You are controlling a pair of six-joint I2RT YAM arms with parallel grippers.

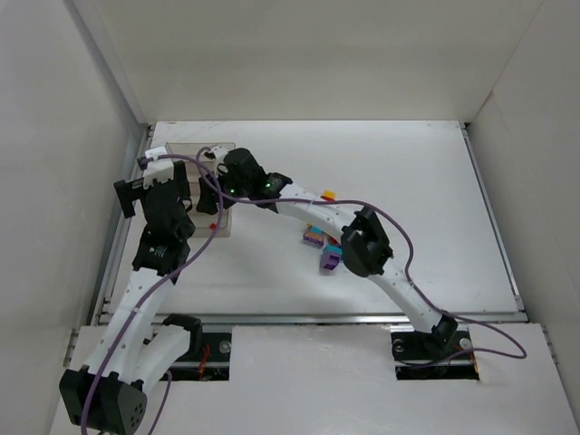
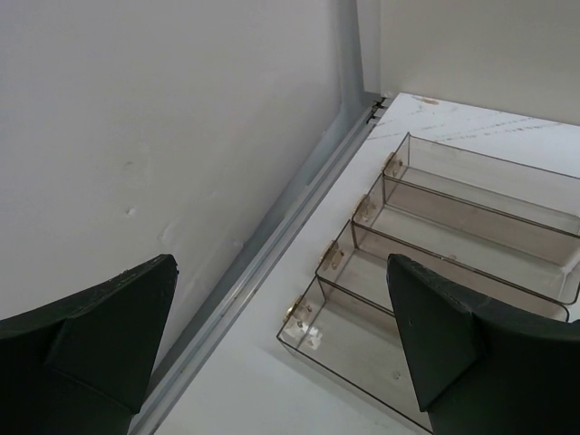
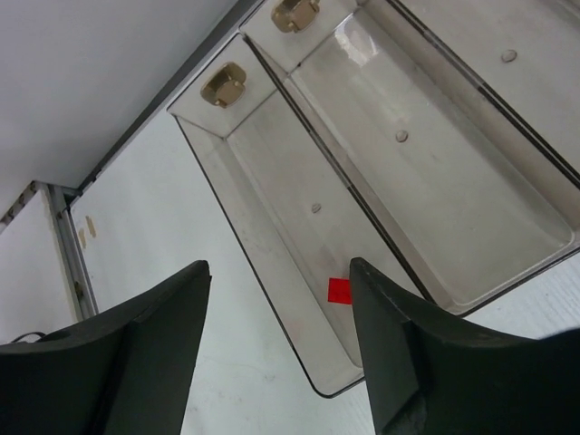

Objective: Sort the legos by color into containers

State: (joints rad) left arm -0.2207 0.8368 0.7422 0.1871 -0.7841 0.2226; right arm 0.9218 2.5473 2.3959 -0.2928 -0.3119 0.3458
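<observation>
The clear smoke-tinted organizer [image 1: 192, 147] lies at the table's far left, mostly under both arms. In the right wrist view its outermost long compartment [image 3: 272, 172] holds one red brick [image 3: 339, 290] near its end; the brick also shows in the top view [image 1: 212, 223]. My right gripper [image 3: 279, 265] is open and empty above that compartment's end, and shows in the top view [image 1: 214, 192]. My left gripper [image 2: 281, 263] is open and empty over the organizer's hinged end [image 2: 362, 213]. Loose purple, teal and yellow bricks [image 1: 320, 241] lie mid-table, partly under the right arm.
A yellow-and-red brick [image 1: 329, 194] lies beside the right forearm. A metal rail [image 2: 272, 245] and the white side wall [image 2: 136, 136] run close along the organizer's left. White walls enclose the table at the back and both sides.
</observation>
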